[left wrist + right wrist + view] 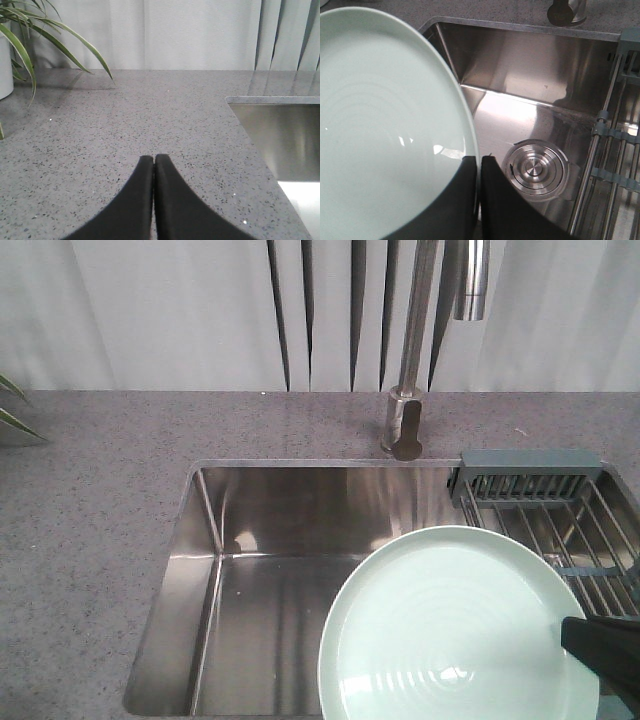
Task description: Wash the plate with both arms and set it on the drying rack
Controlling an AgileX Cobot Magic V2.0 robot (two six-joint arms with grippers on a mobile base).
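A pale mint-green plate point(450, 630) hangs over the steel sink, tilted toward the front camera. In the right wrist view the plate point(385, 130) fills the left half, and my right gripper point(479, 160) is shut on its rim, one finger on each face. From the front, a black part of the right arm point(605, 650) shows at the plate's right edge. My left gripper point(153, 158) is shut on nothing, above the grey countertop point(150, 110) left of the sink. The drying rack point(560, 520), steel wires with grey-blue end pieces, lies across the sink's right side.
The steel sink basin point(270, 570) has a round drain cover point(536, 170) on its floor. A tap point(405, 420) stands behind the sink, its spout point(470, 280) overhead. A potted plant point(30, 40) stands on the counter at the far left. Curtains hang behind.
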